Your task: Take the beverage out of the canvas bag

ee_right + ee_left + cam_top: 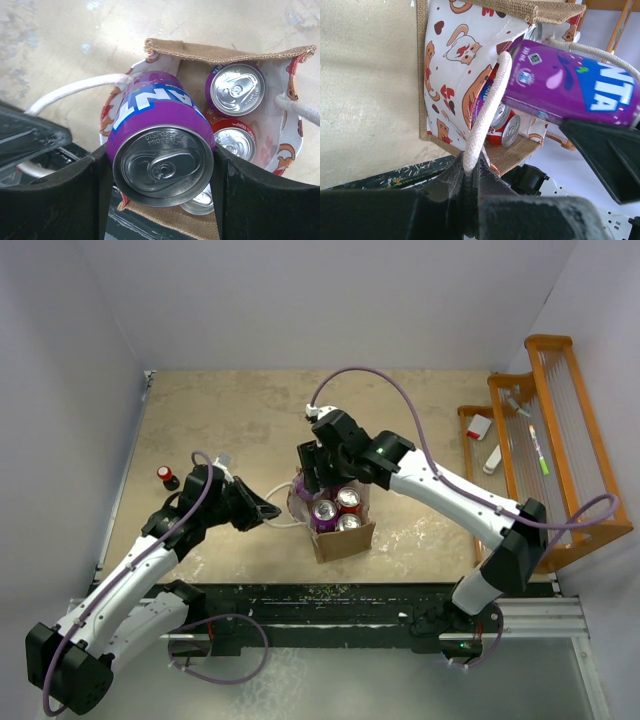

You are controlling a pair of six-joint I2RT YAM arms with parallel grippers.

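The canvas bag (342, 538) stands upright mid-table, tan burlap with a pale cat-print lining (455, 50). My right gripper (316, 476) is shut on a purple soda can (160, 125), gripped at its sides and lifted to the bag's mouth, tilted out over the left rim. The can also shows in the left wrist view (570, 85). Four more cans sit inside: two purple ones (236, 89), a red one (235, 141) and one partly hidden below (200, 206). My left gripper (268, 510) is shut on the bag's white rope handle (485, 110), pulling it leftward.
A small red-capped bottle (168, 477) stands at the table's left. An orange wooden rack (565, 440) with small items sits along the right edge. A black strip (330, 600) runs along the near table edge behind the arm bases.
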